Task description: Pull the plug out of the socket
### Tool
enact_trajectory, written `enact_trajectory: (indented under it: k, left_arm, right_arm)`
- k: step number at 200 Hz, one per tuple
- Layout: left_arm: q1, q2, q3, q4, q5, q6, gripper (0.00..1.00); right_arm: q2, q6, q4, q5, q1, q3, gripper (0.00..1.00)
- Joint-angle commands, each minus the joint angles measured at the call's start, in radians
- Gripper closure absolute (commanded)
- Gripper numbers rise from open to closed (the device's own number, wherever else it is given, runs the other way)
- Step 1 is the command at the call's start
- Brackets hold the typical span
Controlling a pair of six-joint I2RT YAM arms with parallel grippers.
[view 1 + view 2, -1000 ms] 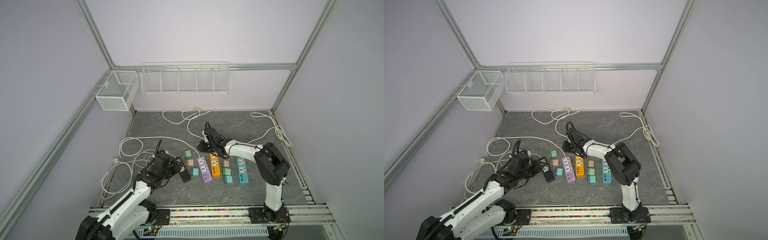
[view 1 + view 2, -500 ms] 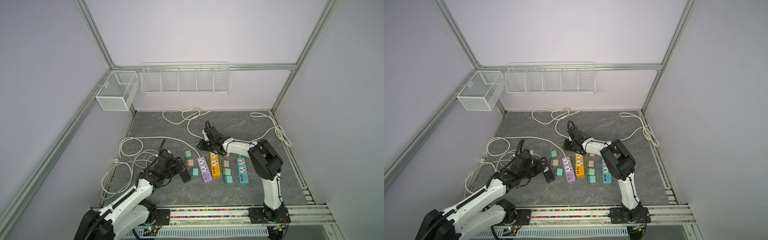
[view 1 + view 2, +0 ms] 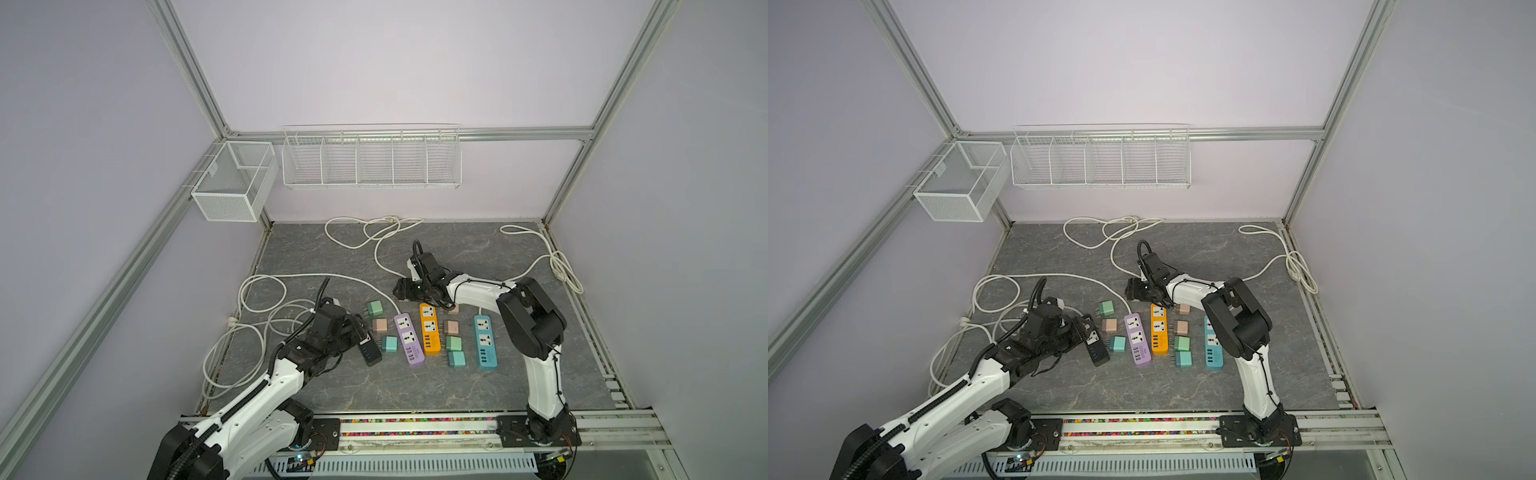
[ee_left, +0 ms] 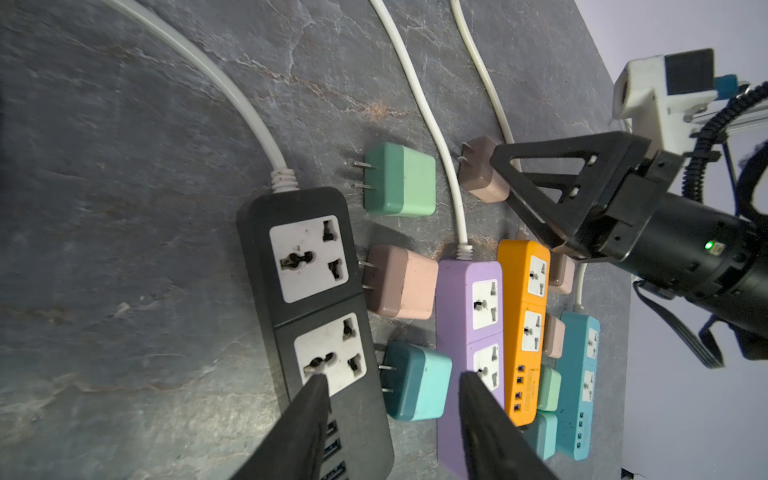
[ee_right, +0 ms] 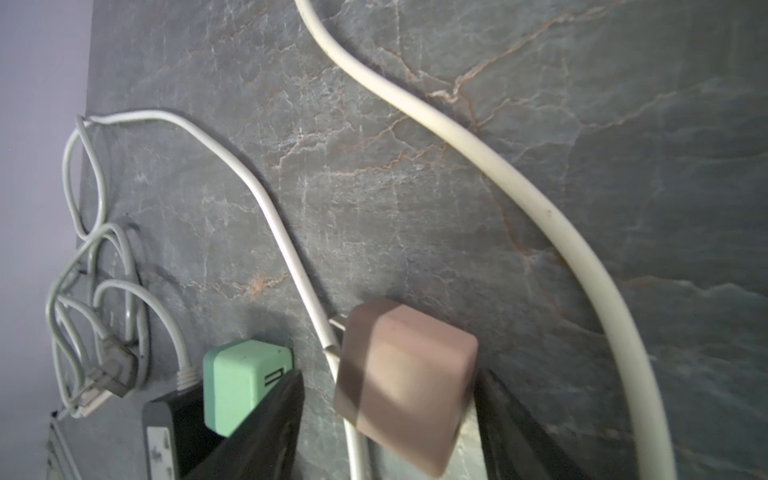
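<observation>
- The right gripper (image 5: 390, 376) stands with its jaws spread. The pink plug (image 5: 409, 390) sits loose between them, in no socket. It lies on the grey table (image 3: 457, 386) beside a thin white cord (image 5: 274, 232), near the cord end of the orange strip (image 3: 430, 334).
- The left gripper (image 4: 392, 376) is spread too and holds nothing. One fingertip is over the black strip (image 4: 307, 257) and the other over the purple strip (image 4: 457, 299), with a teal plug (image 4: 419, 388) between them. Whether either fingertip touches cannot be told.
- On the walls hang a mesh box (image 3: 226, 203) and a five-bay wire rack (image 3: 370, 183); through both, only wall shows.
- A second ago the right jaws were pressed together; now they are apart. That arm's elbow has edged toward the middle. The strips and the other plugs lie as before.
- Count:
  - four strips, the blue strip (image 3: 484, 340) last in the row, each with a white cord
  - eight plugs: four pink, two green, two teal
  - two baskets
  - two arms
</observation>
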Motion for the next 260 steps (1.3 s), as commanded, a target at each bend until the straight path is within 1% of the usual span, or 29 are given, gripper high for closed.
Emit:
enact_trajectory:
  k: [1, 18, 34, 50, 69, 86, 92, 102, 125, 134, 143, 148, 151, 162, 174, 177, 184, 195, 204, 218, 225, 239, 249, 260]
  left_arm:
    - [-0.004, -0.032, 0.045, -0.048, -0.046, 0.025, 0.47]
    - [-0.004, -0.047, 0.075, -0.103, -0.08, 0.051, 0.44]
    - [-0.004, -0.062, 0.107, -0.15, -0.136, 0.086, 0.4]
    - [0.0, -0.091, 0.124, -0.191, -0.223, 0.105, 0.35]
    - [0.012, -0.139, 0.156, -0.251, -0.359, 0.13, 0.28]
    - [0.029, -0.168, 0.179, -0.296, -0.514, 0.153, 0.21]
    - [0.042, -0.203, 0.179, -0.298, -0.555, 0.169, 0.19]
    - [0.074, -0.223, 0.179, -0.298, -0.597, 0.192, 0.17]
    - [0.164, -0.249, 0.159, -0.266, -0.674, 0.254, 0.08]
    - [0.194, -0.251, 0.144, -0.233, -0.705, 0.29, 0.05]
    - [0.212, -0.249, 0.123, -0.177, -0.741, 0.34, 0.0]
    - [0.22, -0.248, 0.107, -0.14, -0.744, 0.377, 0.0]
    - [0.225, -0.246, 0.097, -0.114, -0.776, 0.397, 0.0]
    - [0.24, -0.24, 0.059, -0.024, -0.819, 0.473, 0.01]
    - [0.266, -0.231, 0.015, 0.082, -0.86, 0.549, 0.01]
    - [0.276, -0.228, 0.005, 0.109, -0.865, 0.561, 0.01]
    - [0.302, -0.217, -0.022, 0.178, -0.861, 0.598, 0.01]
    - [0.35, -0.195, -0.059, 0.273, -0.811, 0.645, 0.01]
    - [0.391, -0.179, -0.084, 0.345, -0.762, 0.67, 0.01]
    - [0.435, -0.094, -0.108, 0.44, -0.691, 0.709, 0.01]
    - [0.442, -0.06, -0.117, 0.492, -0.673, 0.731, 0.01]
    - [0.442, 0.012, -0.141, 0.609, -0.667, 0.732, 0.01]
    - [0.442, 0.075, -0.165, 0.716, -0.647, 0.766, 0.01]
    - [0.442, 0.149, -0.183, 0.832, -0.64, 0.796, 0.01]
  right_arm:
    - [-0.109, -0.041, -0.066, 0.044, -0.006, 0.018, 0.25]
    - [-0.18, -0.077, -0.108, 0.078, -0.008, 0.005, 0.19]
    - [-0.269, -0.115, -0.148, 0.13, -0.013, -0.019, 0.13]
    - [-0.378, -0.144, -0.172, 0.179, -0.027, -0.069, 0.07]
    - [-0.527, -0.176, -0.197, 0.252, -0.056, -0.145, 0.0]
    - [-0.669, -0.205, -0.223, 0.333, -0.098, -0.218, 0.06]
    - [-0.714, -0.215, -0.234, 0.358, -0.117, -0.245, 0.08]
    - [-0.794, -0.232, -0.246, 0.403, -0.151, -0.293, 0.1]
    - [-0.959, -0.26, -0.261, 0.514, -0.246, -0.422, 0.11]
    - [-1.012, -0.271, -0.251, 0.56, -0.287, -0.469, 0.11]
    - [-1.055, -0.28, -0.226, 0.614, -0.329, -0.553, 0.11]
    - [-1.073, -0.282, -0.213, 0.647, -0.351, -0.586, 0.11]
    - [-1.082, -0.286, -0.205, 0.66, -0.365, -0.602, 0.11]
    - [-1.115, -0.313, -0.152, 0.708, -0.413, -0.674, 0.11]
    - [-1.133, -0.351, -0.057, 0.757, -0.451, -0.761, 0.11]
    - [-1.135, -0.355, -0.038, 0.758, -0.452, -0.777, 0.11]
    - [-1.131, -0.368, 0.011, 0.738, -0.506, -0.812, 0.11]
    - [-1.101, -0.396, 0.094, 0.718, -0.546, -0.852, 0.11]
    - [-1.052, -0.408, 0.144, 0.748, -0.564, -0.869, 0.11]
    - [-0.976, -0.426, 0.207, 0.775, -0.581, -0.869, 0.11]
    - [-0.941, -0.453, 0.268, 0.767, -0.583, -0.882, 0.11]
    - [-0.883, -0.482, 0.428, 0.742, -0.588, -0.924, 0.11]
    - [-0.834, -0.511, 0.544, 0.695, -0.595, -0.953, 0.11]
    - [-0.763, -0.523, 0.627, 0.679, -0.601, -0.954, 0.11]
